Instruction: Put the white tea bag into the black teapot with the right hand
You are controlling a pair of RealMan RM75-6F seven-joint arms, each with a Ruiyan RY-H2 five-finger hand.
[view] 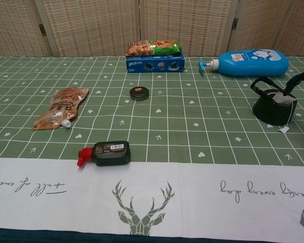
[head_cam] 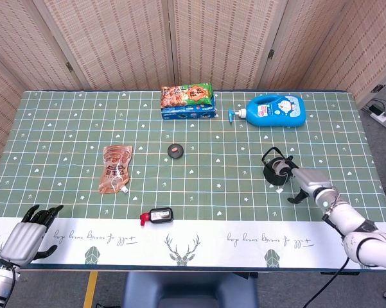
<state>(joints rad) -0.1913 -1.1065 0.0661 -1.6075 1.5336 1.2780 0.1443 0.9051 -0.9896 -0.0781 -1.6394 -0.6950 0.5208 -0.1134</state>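
The black teapot (head_cam: 270,172) (view: 269,110) stands on the right side of the green cloth. In its mouth lies the white tea bag (head_cam: 280,168) (view: 280,96); the string runs over the rim and the paper tag (view: 284,129) rests on the cloth beside the pot. My right hand (head_cam: 306,182) is just right of the pot, with a dark finger (view: 299,79) reaching down to the rim, the thumb spread apart, and nothing plainly pinched. My left hand (head_cam: 27,236) rests open at the near left table edge.
A blue lotion bottle (head_cam: 273,111) lies behind the pot. Snack packs (head_cam: 187,101) sit at the back centre, a small round lid (head_cam: 175,151) mid-table, a brown pouch (head_cam: 116,168) to the left, and a black bottle with a red cap (head_cam: 157,216) near the front.
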